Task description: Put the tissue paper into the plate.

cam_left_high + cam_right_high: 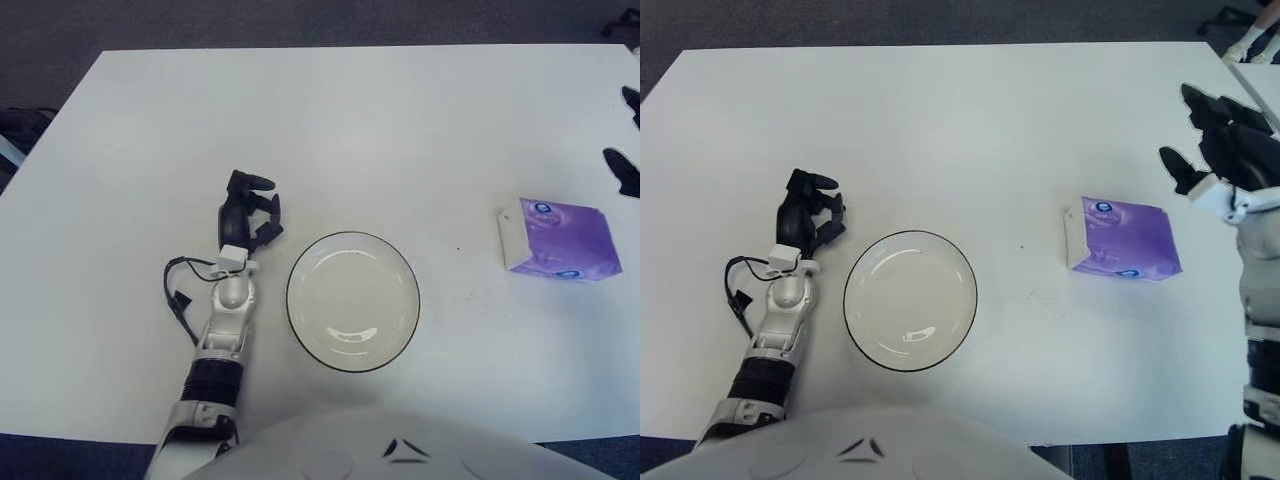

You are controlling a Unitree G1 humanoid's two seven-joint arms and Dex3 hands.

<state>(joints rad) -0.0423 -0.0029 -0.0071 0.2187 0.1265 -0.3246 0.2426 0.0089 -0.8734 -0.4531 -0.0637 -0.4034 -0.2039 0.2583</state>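
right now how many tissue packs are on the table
1. The purple tissue pack lies on the white table, right of the empty plate and apart from it. The right hand shows open beyond its far right corner. Nothing hides another.

Bright even light, soft shadows, sharp

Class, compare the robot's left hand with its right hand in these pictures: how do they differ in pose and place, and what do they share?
The left hand shows just left of the plate, fingers curled; the right hand shows up and to the right of the tissue pack, fingers spread. The left hand's forearm is in full view along the table; the right hand sits near the view's right edge. Both are dark, three-fingered, and hold nothing.
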